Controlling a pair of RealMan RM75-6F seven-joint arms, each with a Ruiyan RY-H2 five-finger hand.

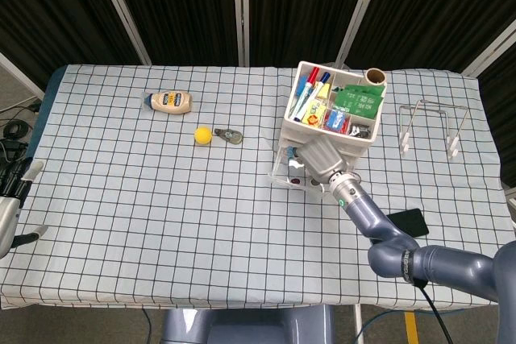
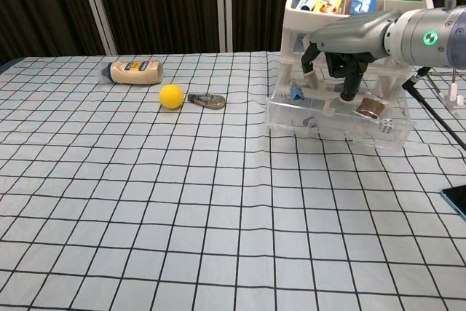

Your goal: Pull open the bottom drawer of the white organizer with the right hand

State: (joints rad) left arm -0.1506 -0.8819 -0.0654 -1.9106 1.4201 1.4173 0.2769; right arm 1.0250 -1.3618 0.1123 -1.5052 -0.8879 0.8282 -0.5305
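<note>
The white organizer (image 1: 334, 106) (image 2: 349, 12) stands at the back right of the table, its top tray full of pens and packets. Its clear bottom drawer (image 2: 342, 123) (image 1: 284, 173) is slid out toward me, showing small items inside. My right hand (image 2: 338, 63) (image 1: 316, 155) reaches over the drawer with its fingers (image 2: 348, 87) curled down into the open drawer and hooked on it. My left hand (image 1: 12, 199) hangs off the table's left edge, fingers apart, holding nothing.
A mayonnaise bottle (image 2: 132, 71) lies at the back left, with a yellow ball (image 2: 171, 96) and a metal clip (image 2: 207, 100) beside it. A wire rack (image 1: 431, 126) stands right of the organizer. A black phone (image 1: 405, 221) lies near my right forearm.
</note>
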